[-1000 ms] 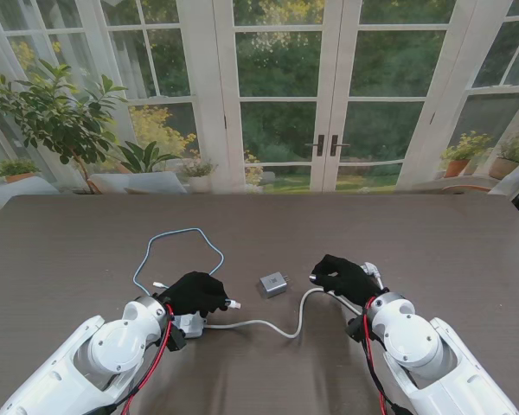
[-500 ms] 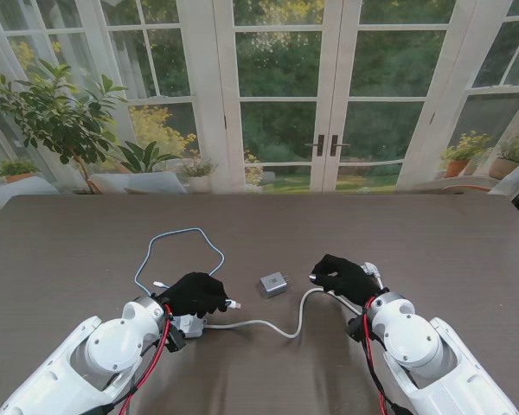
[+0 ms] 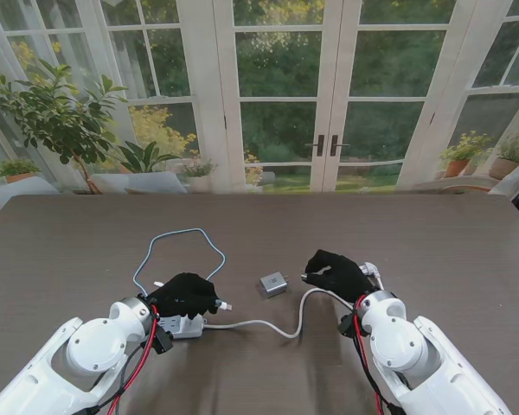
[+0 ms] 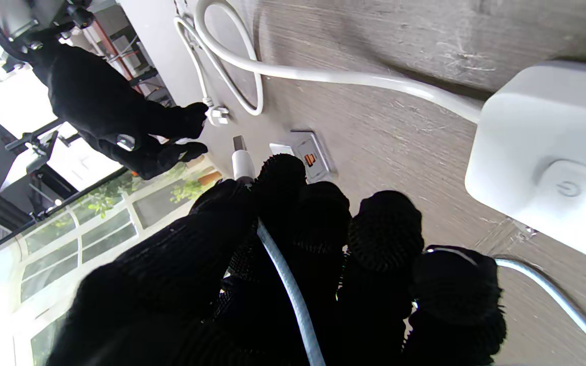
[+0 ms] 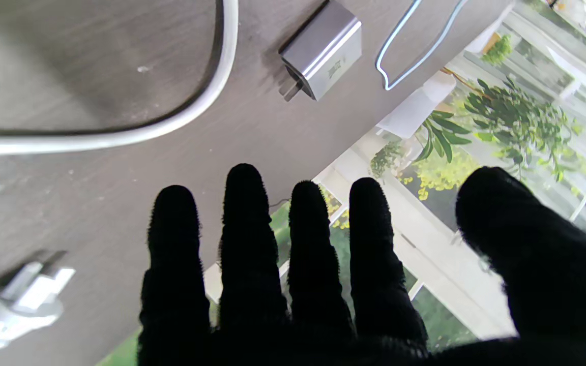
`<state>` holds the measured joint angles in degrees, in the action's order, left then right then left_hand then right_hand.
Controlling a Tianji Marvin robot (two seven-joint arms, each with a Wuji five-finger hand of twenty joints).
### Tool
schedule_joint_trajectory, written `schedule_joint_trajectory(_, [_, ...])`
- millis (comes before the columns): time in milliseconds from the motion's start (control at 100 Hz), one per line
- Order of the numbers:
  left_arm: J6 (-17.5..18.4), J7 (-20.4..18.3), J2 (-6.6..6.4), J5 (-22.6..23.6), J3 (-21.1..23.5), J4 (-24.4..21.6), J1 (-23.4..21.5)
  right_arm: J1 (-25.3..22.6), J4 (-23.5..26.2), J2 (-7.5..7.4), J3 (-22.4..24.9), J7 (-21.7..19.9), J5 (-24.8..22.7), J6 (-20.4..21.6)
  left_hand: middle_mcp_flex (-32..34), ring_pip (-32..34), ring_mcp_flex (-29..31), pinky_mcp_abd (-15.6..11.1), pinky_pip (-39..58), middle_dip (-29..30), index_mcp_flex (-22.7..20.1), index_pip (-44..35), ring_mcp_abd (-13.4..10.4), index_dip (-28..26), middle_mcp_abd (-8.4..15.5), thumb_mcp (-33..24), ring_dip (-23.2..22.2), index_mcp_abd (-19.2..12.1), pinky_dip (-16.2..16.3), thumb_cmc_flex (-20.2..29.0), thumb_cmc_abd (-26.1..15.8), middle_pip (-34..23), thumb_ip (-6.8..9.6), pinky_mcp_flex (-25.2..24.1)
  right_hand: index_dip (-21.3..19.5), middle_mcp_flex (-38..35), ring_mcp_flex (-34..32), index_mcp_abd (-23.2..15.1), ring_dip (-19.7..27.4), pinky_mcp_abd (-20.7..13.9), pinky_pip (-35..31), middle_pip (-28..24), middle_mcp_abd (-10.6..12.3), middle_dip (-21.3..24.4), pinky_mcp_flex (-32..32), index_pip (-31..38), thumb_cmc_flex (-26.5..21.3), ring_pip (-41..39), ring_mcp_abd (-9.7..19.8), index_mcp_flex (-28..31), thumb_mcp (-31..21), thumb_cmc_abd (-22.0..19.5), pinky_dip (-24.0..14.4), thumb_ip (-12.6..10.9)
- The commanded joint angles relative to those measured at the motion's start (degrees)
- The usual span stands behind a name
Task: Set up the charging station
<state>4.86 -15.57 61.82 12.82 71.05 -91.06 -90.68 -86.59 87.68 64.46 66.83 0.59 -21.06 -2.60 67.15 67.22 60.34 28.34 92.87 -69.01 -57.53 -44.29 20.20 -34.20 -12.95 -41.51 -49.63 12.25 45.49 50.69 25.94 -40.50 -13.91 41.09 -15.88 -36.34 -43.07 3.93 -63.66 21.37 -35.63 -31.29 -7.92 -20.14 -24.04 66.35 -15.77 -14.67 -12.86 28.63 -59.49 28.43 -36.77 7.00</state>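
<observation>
While gripped: left hand [image 3: 187, 294] pinching light-blue cable [image 4: 293, 295] near its plug, tip aimed toward grey charger [image 3: 274, 284] for insertion.
Right hand [image 3: 333, 274]: fingers spread, holding nothing, hovering just beside charger, probably to steady it.
Power strip [image 4: 547, 152]: under left hand, white cord [image 3: 268, 324] trailing right.
</observation>
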Motion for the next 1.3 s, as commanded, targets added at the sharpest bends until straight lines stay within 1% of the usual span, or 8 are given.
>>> schedule_joint_trajectory(0, [0.32,-1.09,-0.18,-0.11,0.42,-0.25,-0.46,1.1,-0.08,0.61,-0.96,-0.41,-1.54,0.73,-1.23,0.87,-0.96,-1.04,3.1,-1.31,-0.65,-6.43,0.42,-2.16,0.61,-3.8,-1.05,-4.21,1.23,4.59,-1.88,1.22,0.45,-0.42,0.06,0.27,-0.82,-1.53,43.6,-0.58,0.76,0.05,1.22,0.02,-0.19,-23.46,-0.17,-0.69,1.17,0.19,-0.13,2.26,-0.49,0.06])
schedule_joint_trajectory(140, [1.2,0.04,0.17,-1.19,0.86,0.49,-0.82,3.63,-1.74,0.65,-3.73,1.81,-6.24,1.63,-1.35,1.94,-1.14,-1.84,3.94,-1.99,-0.64,-6.6,0.35,-2.3,0.45,-3.95,-1.5,-4.29,2.06,4.72,-1.76,0.84,0.42,-0.19,-0.35,0.51,-1.18,-2.16,43.58,-1.21,-0.12,-0.52,2.21,-0.06,-1.05,-22.64,-1.11,-1.12,1.87,-0.01,-1.21,6.8,-0.5,0.68])
schedule_joint_trajectory(280, [1.95,0.94,0.48,-2.41,1.04,1.55,-1.06,6.61,-4.19,0.51,-6.73,3.08,-10.5,2.6,-1.37,2.37,-1.46,-1.62,3.96,-2.24,-0.72,-6.65,0.7,-2.29,0.26,-4.01,-1.74,-4.26,2.48,4.81,-1.67,0.61,0.46,-0.31,-0.73,1.03,-1.47,-2.99,43.69,-2.02,-1.5,-1.06,3.38,-0.03,-1.78,-21.93,-1.26,-1.5,2.65,-0.83,-2.9,10.57,-0.33,1.57])
schedule_joint_trajectory(450, [2.94,1.72,0.9,-4.94,1.53,2.44,-1.59,10.37,-7.94,0.57,-10.51,4.86,-14.07,3.85,-1.52,2.5,-1.96,-1.78,3.62,-2.49,-0.67,-6.38,1.28,-2.09,-0.17,-4.05,-1.96,-4.01,2.81,5.1,-1.55,0.65,0.57,-0.84,-1.13,1.74,-2.14,-3.58,43.61,-2.83,-3.87,-1.73,4.58,0.03,-2.73,-21.13,-1.89,-2.34,3.25,-1.91,-5.51,15.15,0.09,2.43])
schedule_joint_trajectory(670, [4.11,1.74,0.94,-5.97,2.27,2.6,-2.32,15.35,-12.87,0.21,-15.59,6.44,-19.57,5.75,-1.5,2.48,-2.16,-1.81,3.07,-2.74,-1.01,-5.76,1.56,-1.81,-0.26,-3.88,-2.13,-4.32,3.28,5.32,-1.43,0.93,0.81,-1.64,-1.65,2.48,-3.9,-4.53,42.61,-4.61,-11.92,-2.94,5.92,-0.04,-2.7,-20.01,-2.06,-4.96,4.47,-2.59,-9.25,21.14,2.11,3.73])
schedule_joint_trajectory(950, [5.14,2.0,1.02,-6.4,2.51,2.83,-2.47,19.27,-16.29,0.05,-20.68,7.5,-23.28,5.24,-1.16,2.87,-1.92,-2.48,3.27,-3.22,-1.34,-5.1,1.42,-1.88,-0.26,-3.98,-2.45,-4.61,4.16,5.26,-1.26,1.45,0.92,-1.52,-1.01,6.36,-4.86,-4.05,40.9,-6.14,-19.49,-3.38,6.51,-0.09,-2.6,-21.11,-1.42,-8.4,5.69,-6.37,-10.15,24.04,4.31,4.21])
schedule_joint_trajectory(1140, [5.06,2.0,1.08,-6.9,2.55,2.83,-2.44,21.47,-17.57,0.18,-24.07,7.29,-24.59,2.32,-0.69,3.47,-1.45,-2.31,3.67,-2.86,-1.24,-4.21,1.8,-1.69,-0.68,-3.29,-2.73,-4.16,4.82,5.53,-1.61,1.77,1.12,-1.05,-0.21,7.06,-4.52,-2.38,39.92,-6.64,-22.0,-3.48,5.81,-0.05,-2.55,-22.28,-0.43,-10.43,5.83,-8.54,-9.34,23.15,4.97,4.13])
schedule_joint_trajectory(1290, [4.75,1.56,0.92,-6.36,2.71,2.68,-2.23,24.03,-20.42,1.04,-27.64,9.49,-24.83,0.43,-0.54,3.68,-1.18,-2.16,3.82,-2.31,-1.18,-3.7,1.83,-1.7,-0.94,-2.61,-2.77,-3.92,5.14,5.8,-1.9,1.88,1.32,-0.72,-0.18,5.58,-5.3,-1.62,39.81,-6.5,-22.65,-3.91,5.21,-0.18,-3.07,-22.0,0.04,-11.01,5.77,-7.56,-9.07,22.47,5.23,4.03])
